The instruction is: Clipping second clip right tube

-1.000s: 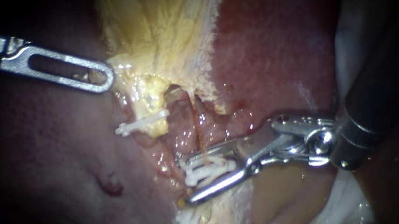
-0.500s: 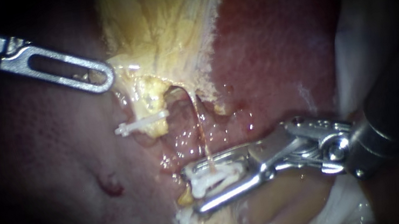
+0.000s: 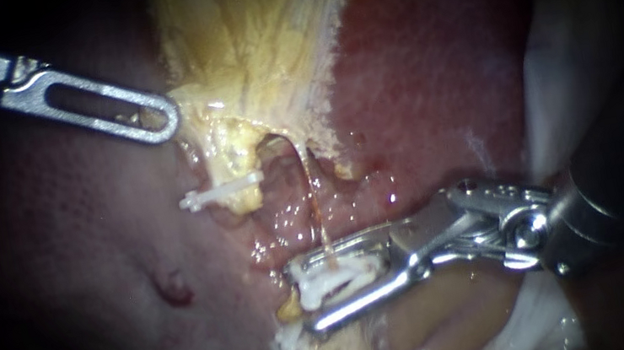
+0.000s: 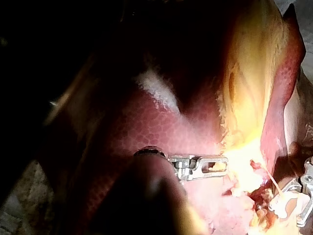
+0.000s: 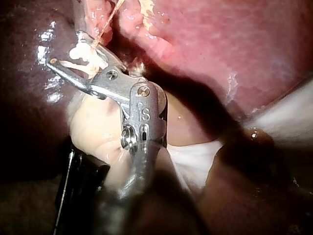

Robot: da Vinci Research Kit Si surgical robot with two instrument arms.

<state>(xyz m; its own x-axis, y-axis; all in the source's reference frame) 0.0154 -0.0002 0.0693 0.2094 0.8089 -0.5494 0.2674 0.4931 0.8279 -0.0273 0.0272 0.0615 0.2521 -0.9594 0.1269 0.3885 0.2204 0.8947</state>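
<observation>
**Operator:** Right tube (image 3: pixel 315 200): where does it lie, and why so straight?

**Technician:** It runs as a thin pale strand from the yellow tissue (image 3: pixel 254 40) down over the liver (image 3: pixel 415 80) and into the right instrument (image 3: pixel 304 297). The left instrument (image 3: pixel 164 120) has its jaws closed on the edge of that yellow tissue. Its likely purpose is to hold the tissue up, so that the right tube stands taut and apart from the neighbouring tissue, which carries the upper clip (image 3: pixel 217 193).

**Operator:** And the right instrument's jaws?

**Technician:** They are partly closed, with a narrow wedge of gap between them. They grip the white clip (image 3: pixel 338 276) from both sides, and the strand passes into it (the right wrist view confirms this). The clip's legs do not look fully pressed together, so the squeeze appears incomplete. The jaws should stay square across the strand to avoid a skewed bite.
</observation>
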